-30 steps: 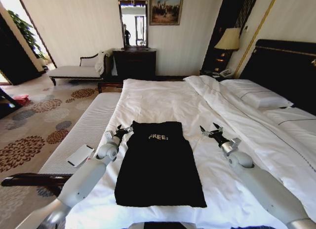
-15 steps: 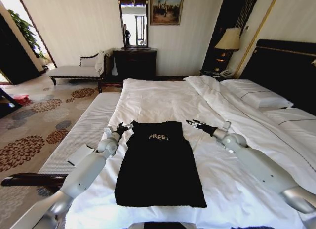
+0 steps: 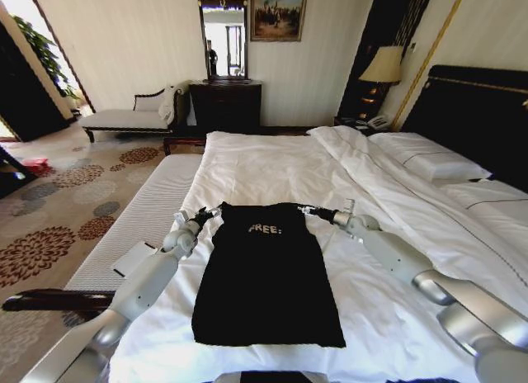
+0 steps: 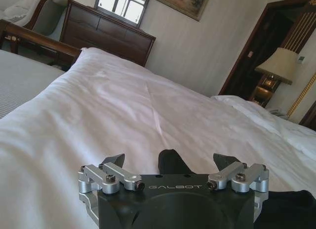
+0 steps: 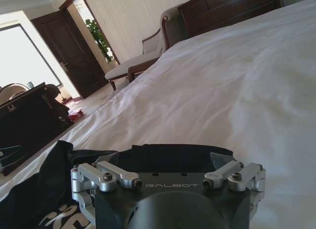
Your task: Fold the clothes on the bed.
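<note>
The clothes, a black sleeveless top with white "FREE:" lettering, lie flat on the bed's white duvet, neckline towards the far end. My left gripper is open at the top's left shoulder; in the left wrist view a black strap sits between the spread fingers of the left gripper. My right gripper is open at the right shoulder. In the right wrist view the right gripper straddles the black fabric edge.
A grey bench runs along the bed's left side with a flat white object on it. Pillows and a dark headboard lie to the right. A dark dresser and a chaise stand beyond.
My right gripper has swung left from the bare duvet to the top's right shoulder. My left gripper has edged forward and right to the left shoulder. The top has not moved.
</note>
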{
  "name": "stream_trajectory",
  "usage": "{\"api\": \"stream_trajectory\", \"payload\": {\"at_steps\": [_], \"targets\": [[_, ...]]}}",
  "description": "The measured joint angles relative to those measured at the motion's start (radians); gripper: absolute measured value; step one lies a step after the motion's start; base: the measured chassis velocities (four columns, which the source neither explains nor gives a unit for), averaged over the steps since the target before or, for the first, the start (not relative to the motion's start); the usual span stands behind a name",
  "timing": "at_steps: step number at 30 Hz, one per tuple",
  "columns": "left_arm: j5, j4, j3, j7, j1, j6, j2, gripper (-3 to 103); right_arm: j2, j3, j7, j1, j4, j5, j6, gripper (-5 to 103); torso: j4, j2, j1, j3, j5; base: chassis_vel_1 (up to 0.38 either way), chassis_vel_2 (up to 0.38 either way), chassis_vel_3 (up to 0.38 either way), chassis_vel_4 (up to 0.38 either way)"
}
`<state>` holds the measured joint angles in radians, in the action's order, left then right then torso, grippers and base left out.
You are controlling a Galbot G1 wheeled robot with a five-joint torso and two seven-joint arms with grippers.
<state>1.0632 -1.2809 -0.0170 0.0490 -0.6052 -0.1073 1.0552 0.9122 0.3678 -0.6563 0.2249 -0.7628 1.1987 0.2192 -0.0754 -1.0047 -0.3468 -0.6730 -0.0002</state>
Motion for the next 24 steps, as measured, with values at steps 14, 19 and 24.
{"api": "stream_trajectory", "payload": {"at_steps": [14, 19, 24], "targets": [[0.002, -0.029, 0.009, -0.01, -0.015, 0.016, 0.0, 100, 0.086, 0.028, -0.022, -0.067, 0.226, -0.106, -0.009, 100, 0.0003, 0.0, 0.0, 0.0, 0.0003, 0.0, 0.0, 0.0, 0.0], [0.006, -0.063, 0.018, -0.007, -0.026, 0.02, 0.004, 100, 0.132, 0.025, -0.021, -0.093, 0.301, -0.147, -0.021, 100, 0.0002, 0.0, 0.0, 0.0, 0.0002, 0.0, 0.0, 0.0, 0.0], [0.007, -0.096, 0.038, -0.008, -0.055, 0.025, -0.002, 100, 0.176, 0.023, -0.001, -0.11, 0.354, -0.167, -0.021, 100, -0.0002, 0.0, 0.0, 0.0, 0.0001, 0.0, 0.0, 0.0, 0.0]]}}
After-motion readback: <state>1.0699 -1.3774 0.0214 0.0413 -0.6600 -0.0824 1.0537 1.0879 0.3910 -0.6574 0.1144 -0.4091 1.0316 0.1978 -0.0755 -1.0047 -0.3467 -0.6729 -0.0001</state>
